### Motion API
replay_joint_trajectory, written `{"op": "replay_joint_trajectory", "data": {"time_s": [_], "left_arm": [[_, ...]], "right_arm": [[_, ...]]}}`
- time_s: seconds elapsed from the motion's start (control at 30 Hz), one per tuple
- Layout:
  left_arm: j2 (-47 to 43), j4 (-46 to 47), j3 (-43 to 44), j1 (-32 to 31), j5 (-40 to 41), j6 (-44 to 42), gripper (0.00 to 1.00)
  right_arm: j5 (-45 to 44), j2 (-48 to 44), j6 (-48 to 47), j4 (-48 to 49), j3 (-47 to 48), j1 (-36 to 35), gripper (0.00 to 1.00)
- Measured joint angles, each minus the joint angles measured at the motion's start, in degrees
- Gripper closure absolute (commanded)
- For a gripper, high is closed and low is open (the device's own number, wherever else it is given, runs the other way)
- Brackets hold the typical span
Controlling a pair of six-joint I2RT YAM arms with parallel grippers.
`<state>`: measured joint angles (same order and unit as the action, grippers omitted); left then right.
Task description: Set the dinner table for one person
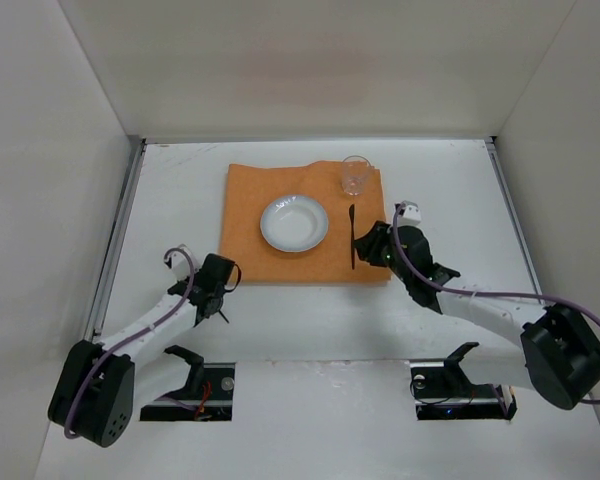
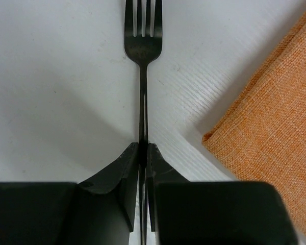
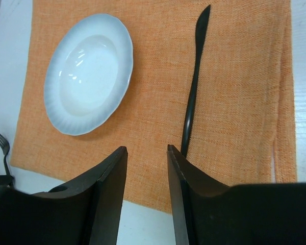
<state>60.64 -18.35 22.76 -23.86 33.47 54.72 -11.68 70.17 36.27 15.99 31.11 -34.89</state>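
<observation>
- Down by the near-left corner of the orange woven square cloth (image 1: 250, 200), the left gripper (image 2: 143, 150) has its jaws pinched tight on the handle of a slim black metal fork (image 2: 143, 46), tines pointing straight away from the wrist.
- That fork sits over bare tabletop just beside the cloth's corner, not on the fabric. Whether it is resting on the surface or a touch above it, I cannot tell.
- Over on the right, the right gripper (image 3: 147, 153) hangs low at the near edge of the cloth with jaws parted and nothing between them.
- Just beside its right finger lies a long black knife (image 3: 194, 87), flat on the cloth, tip pointing to the far side, to the right of the plate.
- The white round scalloped plate (image 1: 294, 222) sits on the middle of the cloth, and a clear drinking glass (image 1: 356, 176) stands upright at the far-right corner.
- All of it rests on the large flat matte white dinner table (image 1: 450, 190), which spreads out ahead of both arm bases with the cloth at its centre.
- My read: plate, glass and knife look placed, and the fork is the piece in hand, so we are late in the job.
- The next move calls for carrying the fork onto the cloth left of the plate, lining it up parallel to the knife, setting it flat, then opening the fingers cleanly.
- One thing to watch: the grip is edge-on and thin, so the fork could twist as it goes down.
</observation>
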Motion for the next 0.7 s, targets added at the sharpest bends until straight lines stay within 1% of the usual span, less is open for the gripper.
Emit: {"op": "replay_joint_trajectory", "data": {"time_s": [0.13, 0.27, 0.4, 0.47, 0.53, 0.63, 0.7], "left_arm": [[-3.3, -0.7, -0.9, 0.7, -0.7, -1.0, 0.98], [-9.4, -3.0, -0.7, 1.1, -0.8, -2.9, 0.99], [-12.8, -6.3, 2.8, 0.0, 0.7, -6.5, 0.98], [-11.5, -6.3, 6.4, -1.4, 1.2, -9.3, 0.98], [-7.6, -4.9, 11.4, -3.5, 1.6, -13.2, 0.97], [0.9, 0.7, 18.4, -6.6, 1.4, -20.3, 0.95], [6.8, 5.0, 22.4, -7.6, -0.3, -25.0, 0.95]], "right_arm": [[0.1, -0.6, 0.0, 0.0, -0.7, 1.2, 0.56], [0.1, -1.6, 0.2, 0.0, -1.2, 2.0, 0.56], [0.1, -1.6, 0.6, 0.1, -1.2, 2.0, 0.56], [0.1, -1.6, 0.7, 0.2, -1.2, 2.2, 0.56], [0.2, -1.6, 0.9, 0.4, -1.3, 2.6, 0.56], [0.1, -1.5, 1.2, 0.9, -1.3, 2.7, 0.56], [0.2, -1.3, 1.3, 1.4, -1.3, 2.7, 0.57]]}}
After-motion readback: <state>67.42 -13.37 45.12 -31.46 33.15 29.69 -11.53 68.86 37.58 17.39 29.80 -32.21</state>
